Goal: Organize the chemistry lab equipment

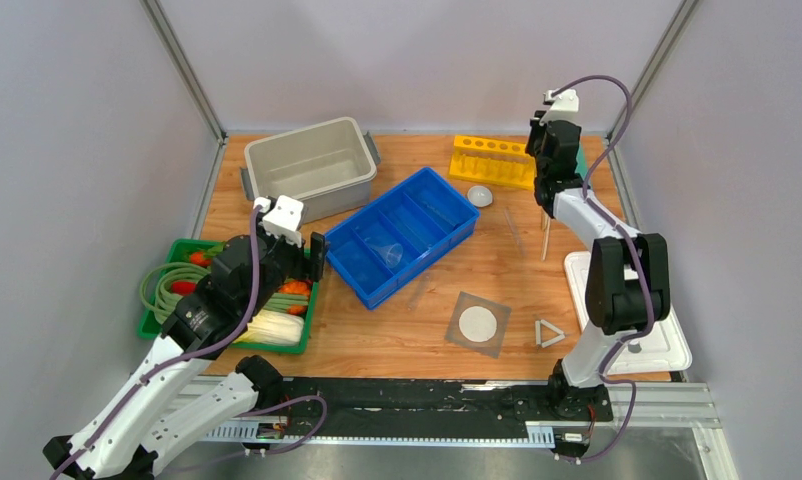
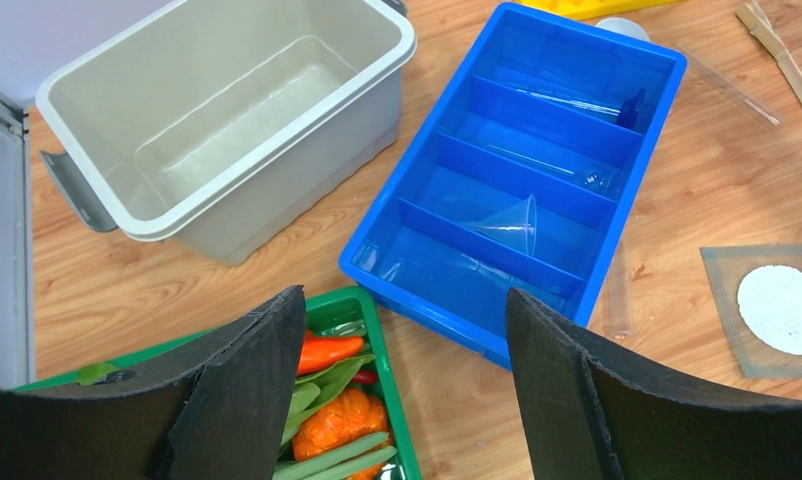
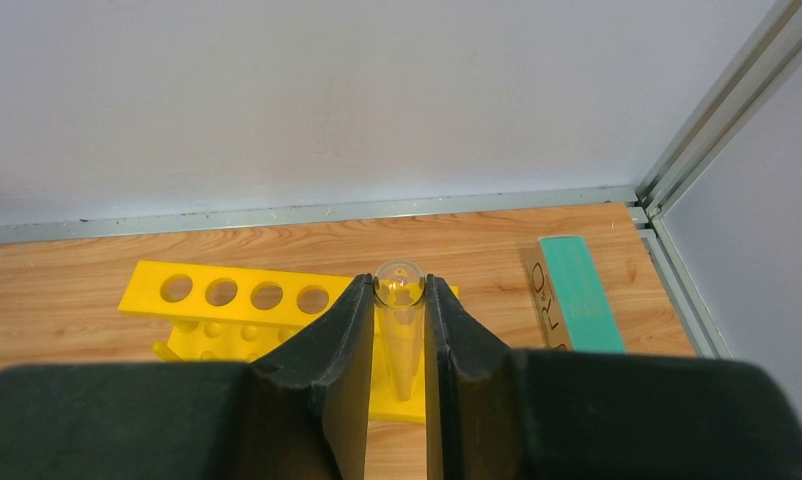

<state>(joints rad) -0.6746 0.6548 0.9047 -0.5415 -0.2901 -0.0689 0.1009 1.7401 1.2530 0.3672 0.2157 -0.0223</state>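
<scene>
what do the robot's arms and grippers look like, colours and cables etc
The left arm and right arm share white links and chunky black joints. A thin purple cable loops along each, and a white camera block tops each wrist. The left gripper and right gripper each have two flat, wedge-shaped black fingers with a matte, foam-like face. A round marking shows on the left arm.

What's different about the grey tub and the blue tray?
The grey tub is one big open space, but the blue tray is split by walls into compartments. The grey tub looks empty; the blue tray holds a clear funnel and other clear pieces. The grey tub has taller sides than the blue tray. Both are open-topped rectangles on the wooden table.
</scene>
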